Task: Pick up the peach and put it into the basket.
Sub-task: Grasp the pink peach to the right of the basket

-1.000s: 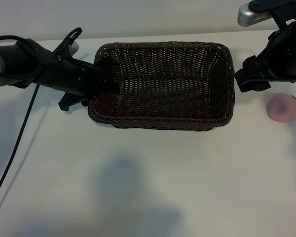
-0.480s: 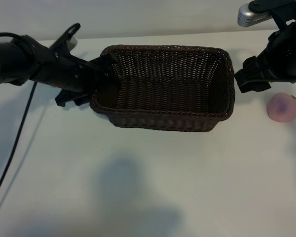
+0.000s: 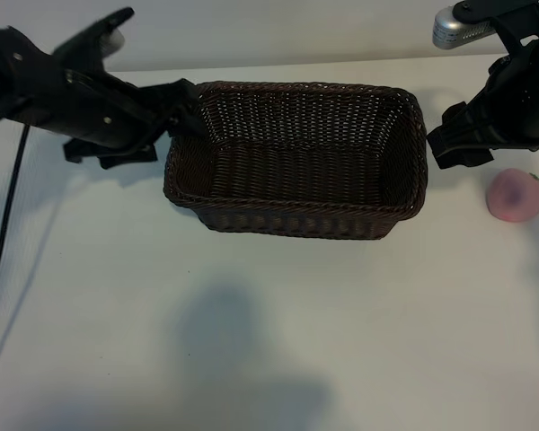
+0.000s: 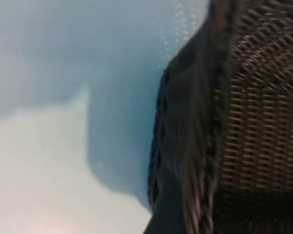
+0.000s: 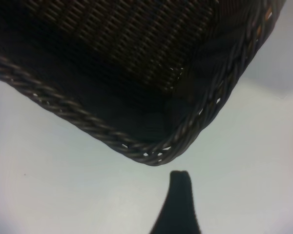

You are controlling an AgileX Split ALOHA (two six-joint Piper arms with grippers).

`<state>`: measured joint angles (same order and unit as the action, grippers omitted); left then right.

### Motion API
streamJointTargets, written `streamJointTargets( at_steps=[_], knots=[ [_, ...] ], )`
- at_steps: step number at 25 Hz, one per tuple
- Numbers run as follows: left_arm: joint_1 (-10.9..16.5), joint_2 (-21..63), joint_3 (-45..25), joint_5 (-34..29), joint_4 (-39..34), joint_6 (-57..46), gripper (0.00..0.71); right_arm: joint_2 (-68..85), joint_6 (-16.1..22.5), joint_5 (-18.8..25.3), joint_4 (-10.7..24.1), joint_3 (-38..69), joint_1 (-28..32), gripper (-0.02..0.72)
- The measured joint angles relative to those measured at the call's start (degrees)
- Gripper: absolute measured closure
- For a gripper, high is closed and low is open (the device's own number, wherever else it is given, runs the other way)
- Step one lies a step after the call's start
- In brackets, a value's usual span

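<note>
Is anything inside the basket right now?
No. The basket shows only bare weave; the near wall hides a strip of its floor. The peach lies on the table outside, past its right end.

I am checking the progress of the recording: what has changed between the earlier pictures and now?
The left gripper rose off the basket's left end toward the far side and let go of the rim. The basket shifted and tilted slightly. The right gripper stayed beside the basket's right end, and the peach stayed on the table.

A big brown basket (image 3: pixel 296 162) sits on the white table (image 3: pixel 251 341) near the top middle. The left gripper (image 3: pixel 181 112) is by its left rim. A pink peach (image 3: pixel 514 195) lies at the right, under the right gripper (image 3: pixel 451 144).
</note>
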<state>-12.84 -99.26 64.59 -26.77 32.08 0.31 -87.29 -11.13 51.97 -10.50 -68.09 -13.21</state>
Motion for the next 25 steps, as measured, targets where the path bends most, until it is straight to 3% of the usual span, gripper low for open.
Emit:
streamJointTargets(
  at_steps=[6,10,14,18,25],
  knots=[
    [0.0,4.2,4.8,-9.4,-15.2,-4.2,0.068,0.0,0.0,0.0,0.0,0.0,0.0,0.107],
    [0.0,5.3,10.8,-20.7,-29.0,-7.9,0.083,0.0,0.0,0.0,0.0,0.0,0.0,0.107],
    [0.7,5.5,14.3,-28.7,-37.4,-9.6,0.091,0.0,0.0,0.0,0.0,0.0,0.0,0.107],
    [4.9,8.1,14.6,-31.6,-37.2,-7.4,0.097,0.0,0.0,0.0,0.0,0.0,0.0,0.107],
    [17.7,17.0,14.7,-38.3,-35.9,1.5,0.114,0.0,0.0,0.1,0.0,0.0,0.0,0.107]
  ],
)
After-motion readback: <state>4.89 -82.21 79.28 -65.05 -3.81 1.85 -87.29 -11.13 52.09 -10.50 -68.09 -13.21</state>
